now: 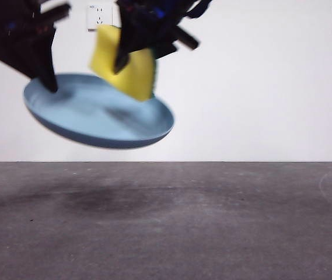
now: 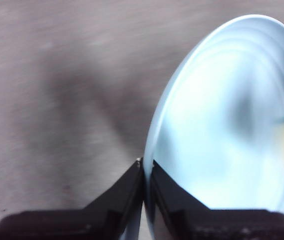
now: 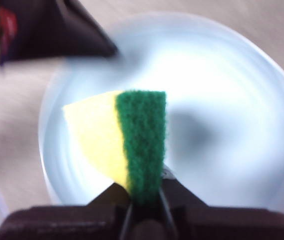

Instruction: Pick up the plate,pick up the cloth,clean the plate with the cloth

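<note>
Plate (image 1: 104,119) up in the air, well clear of the counter (image 1: 166,221), tilted with its hollow face turned up toward the sponge side. Pinched at the rim by the left end effector (image 2: 144,172), black jaws clamped thin on that edge, nothing else supporting it. Cloth (image 1: 128,64), really a yellow sponge with a green scouring face, hung right above the plate's inner surface, lower corner looked to be touching or just shy of it, hard to call through the blur. Gripped tight in the right end effector (image 3: 144,197), jaws closed on its end, long axis pointing out from the jaws and down at the dish. So the key bit: plate face lay straight ahead of the sponge tip, about mid-dish, with the left end effector's grip on the far rim from there. Probably just finishing the wipe, judging by the smear in every view. Plenty of open room below and off to the side, just bare counter and a white wall (image 1: 259,87) behind. Main worry: pushing too hard could lever the plate out of that one-edge pinch.
</note>
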